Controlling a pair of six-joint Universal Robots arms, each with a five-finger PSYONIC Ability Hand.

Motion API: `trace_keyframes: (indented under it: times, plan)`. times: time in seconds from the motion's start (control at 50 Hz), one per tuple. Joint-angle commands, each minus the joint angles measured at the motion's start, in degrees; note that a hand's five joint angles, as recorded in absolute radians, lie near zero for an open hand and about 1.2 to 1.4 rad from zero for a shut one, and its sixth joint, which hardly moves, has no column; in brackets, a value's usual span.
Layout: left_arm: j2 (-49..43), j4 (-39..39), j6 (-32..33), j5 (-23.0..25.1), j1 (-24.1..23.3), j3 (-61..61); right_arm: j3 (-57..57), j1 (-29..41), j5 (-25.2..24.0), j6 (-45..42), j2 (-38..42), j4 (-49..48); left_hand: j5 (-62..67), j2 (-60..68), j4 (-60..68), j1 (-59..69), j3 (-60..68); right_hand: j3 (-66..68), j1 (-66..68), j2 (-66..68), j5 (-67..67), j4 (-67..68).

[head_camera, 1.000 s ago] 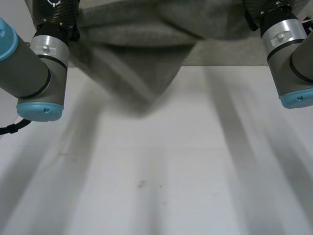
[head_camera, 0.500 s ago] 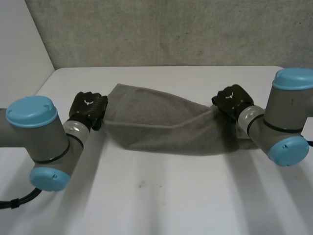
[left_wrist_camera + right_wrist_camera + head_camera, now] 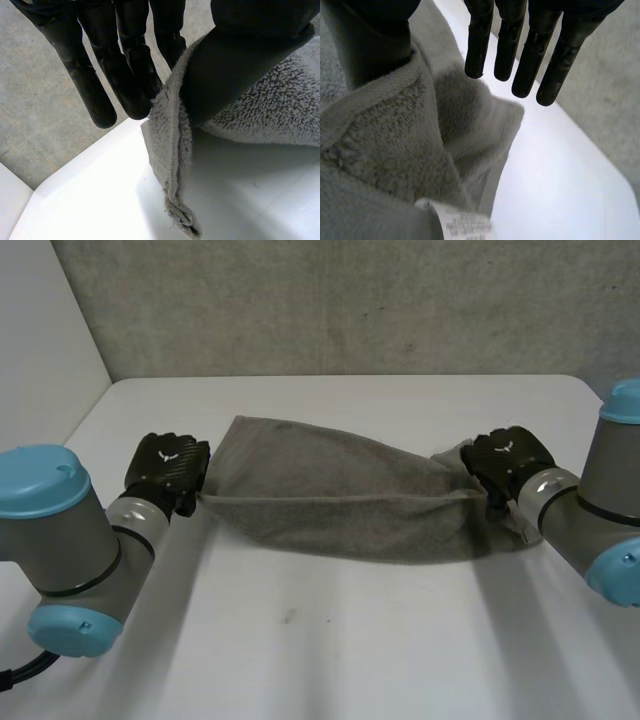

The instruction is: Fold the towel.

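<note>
1. Since half a second ago the left hand (image 3: 170, 465) and the right hand (image 3: 510, 455) have moved further apart. The towel (image 3: 330, 505) between them is now drawn out longer and flatter. A second ago it hung high, close to the head camera.
2. The left hand's fingers (image 3: 125, 75) are straight and close together. Their tips rest against the towel's hemmed end, and the thumb (image 3: 240, 55) presses from the other side, so that end is pinched.
3. The right hand's fingers (image 3: 520, 50) are straight and slightly spread. The cloth is bunched up against its thumb (image 3: 370, 45) but is not pinched there. A sewn label (image 3: 460, 222) sits near the palm.
4. Between the hands, the towel hangs over the white table (image 3: 330, 650), in its far half, spanning from one hand to the other.
5. The step in hand looks like laying out and tensioning. A hem line runs across the middle of the cloth, which suggests it is already doubled lengthwise. The next move probably calls for settling both ends flat without letting the layers slip. After that, one end can be carried over to the other.
6. The towel's long axis runs across the table from left to right. Its left end is broader, and its far edge slopes down toward the right hand. The near edge bows toward the robot.
</note>
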Motion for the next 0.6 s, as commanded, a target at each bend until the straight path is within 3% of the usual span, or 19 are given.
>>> trace_keyframes:
  times: [0.02,0.1,0.14,0.16,0.18,0.2,0.22,0.24,0.42,0.6]
  plan:
    - [-0.2,0.1,0.0,0.0,0.2,-0.1,1.5,-2.6,0.1,0.9,0.3,3.3,11.1,10.2,10.2,11.7,10.3,-0.7,-0.2,-1.5,1.0,-1.0]
    - [-0.2,0.1,0.0,0.0,0.2,-0.1,2.3,-3.5,0.1,1.0,0.2,3.3,11.1,10.2,10.2,11.7,10.3,3.2,3.7,2.4,4.8,2.9]
    - [-0.2,0.1,0.0,0.1,0.3,-0.1,2.9,-3.8,0.1,0.9,0.0,3.3,11.1,10.2,10.2,11.7,10.3,17.6,18.1,16.8,19.2,17.3]
    - [-0.2,0.1,0.0,0.1,0.3,-0.1,2.9,-3.8,0.1,0.9,0.0,3.3,11.1,10.2,10.2,11.7,10.3,17.7,18.2,16.9,19.3,17.4]
    - [-0.2,0.1,0.0,0.1,0.3,-0.2,3.2,-3.9,0.1,0.9,-0.1,3.3,11.1,10.2,10.2,11.7,10.3,29.3,29.8,28.5,31.0,29.0]
    - [-0.2,0.1,0.0,0.1,0.3,-0.2,3.2,-3.9,0.1,0.9,-0.1,3.3,11.1,10.2,10.2,11.7,10.3,29.4,29.9,28.6,31.1,29.1]
    - [-0.3,0.1,0.0,0.1,0.3,-0.2,3.5,-4.1,0.1,0.8,-0.6,3.3,11.1,10.2,10.2,11.7,10.3,45.7,46.2,44.9,47.4,45.5]
    - [-0.2,0.0,0.1,0.1,0.3,-0.2,3.6,-4.4,0.0,0.6,-1.5,3.2,11.1,10.2,10.2,11.7,10.3,47.9,48.4,47.1,49.5,47.6]
    - [4.5,-0.6,0.5,0.1,1.6,-0.4,2.8,-5.2,-1.2,0.3,-10.3,3.4,11.1,10.2,10.2,11.7,10.3,47.9,48.4,47.1,49.5,47.6]
    - [20.1,-6.8,0.2,0.3,1.8,-0.1,-2.4,-5.9,-3.5,-4.5,-24.0,9.2,11.1,10.2,10.2,11.7,10.3,47.9,48.4,47.1,49.5,47.6]
